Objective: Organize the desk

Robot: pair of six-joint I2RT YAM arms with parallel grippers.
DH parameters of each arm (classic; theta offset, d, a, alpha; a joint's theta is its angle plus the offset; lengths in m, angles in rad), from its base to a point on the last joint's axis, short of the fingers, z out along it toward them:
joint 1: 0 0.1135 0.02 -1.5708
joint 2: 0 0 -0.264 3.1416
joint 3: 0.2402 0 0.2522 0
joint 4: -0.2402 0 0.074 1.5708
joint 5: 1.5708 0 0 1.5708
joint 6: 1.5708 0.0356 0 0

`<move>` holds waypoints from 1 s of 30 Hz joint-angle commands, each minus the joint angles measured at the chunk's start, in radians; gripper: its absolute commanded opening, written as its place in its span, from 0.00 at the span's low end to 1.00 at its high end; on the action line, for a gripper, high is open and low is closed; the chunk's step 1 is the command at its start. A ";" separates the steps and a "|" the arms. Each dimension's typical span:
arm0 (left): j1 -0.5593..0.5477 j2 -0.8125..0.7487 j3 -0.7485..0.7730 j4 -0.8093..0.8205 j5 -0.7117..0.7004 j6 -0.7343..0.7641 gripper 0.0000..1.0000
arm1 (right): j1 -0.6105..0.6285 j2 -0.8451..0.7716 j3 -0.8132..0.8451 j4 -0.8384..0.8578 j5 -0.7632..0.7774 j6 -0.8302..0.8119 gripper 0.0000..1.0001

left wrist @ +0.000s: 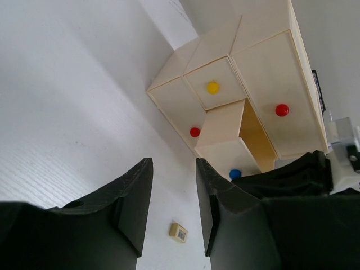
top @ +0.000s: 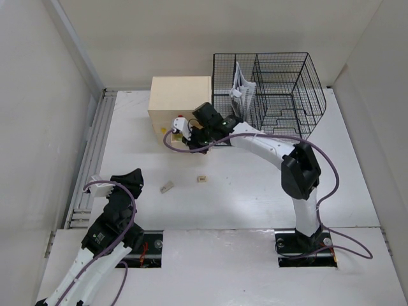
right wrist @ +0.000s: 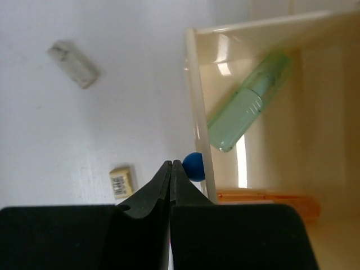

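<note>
Right end effector [right wrist: 171, 169]: closed empty beside the open drawer's [right wrist: 253, 112] blue knob [right wrist: 194, 166].
Left end effector [left wrist: 173, 194]: jaws apart, empty, above the table [top: 255, 191].
Drawer: green tube [right wrist: 247, 104] inside.

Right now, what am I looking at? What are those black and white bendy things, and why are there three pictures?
Those are two robot arms bolted to a white desk. One picture looks down from above. The other two come from little cameras on each arm's wrist, so you see its own fingers.

The right hand is pinched shut with nothing in it, just beside the blue knob of an open drawer. Inside lie a pale green marker and something orange.

The left hand is partly open and empty.

On the desk stand a small wooden drawer box and a black wire basket with white papers. Two small bits lie loose: a white eraser-like block and a tiny tan piece.
</note>
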 commanded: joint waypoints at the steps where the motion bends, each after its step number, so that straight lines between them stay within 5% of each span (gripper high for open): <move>1: -0.005 -0.076 0.027 0.011 -0.009 0.007 0.34 | 0.056 -0.069 -0.075 0.271 0.360 0.111 0.00; 8: -0.005 -0.076 0.027 0.011 -0.009 0.007 0.34 | 0.109 -0.039 -0.115 0.469 0.868 0.177 0.00; 16: -0.005 -0.076 0.027 0.021 -0.009 0.016 0.34 | 0.119 0.035 -0.120 0.592 1.095 0.155 0.00; 19: -0.005 -0.076 0.016 0.044 0.011 0.032 0.45 | 0.119 0.046 -0.120 0.603 1.105 0.145 0.00; 23: -0.005 -0.067 -0.014 0.125 0.082 0.089 0.73 | 0.119 0.055 -0.120 0.603 1.088 0.127 0.00; 25: -0.005 -0.057 -0.036 0.211 0.164 0.125 0.79 | 0.119 0.008 -0.107 0.483 0.922 0.099 0.00; 28: -0.005 -0.011 -0.102 0.407 0.284 0.127 0.74 | 0.119 -0.101 -0.075 0.338 0.525 -0.020 0.04; 29: -0.005 0.007 -0.140 0.517 0.324 0.127 0.67 | 0.110 -0.170 -0.093 0.321 0.476 -0.031 0.20; 30: -0.005 0.031 -0.157 0.518 0.324 0.127 0.60 | 0.109 -0.170 -0.103 0.321 0.441 -0.040 0.20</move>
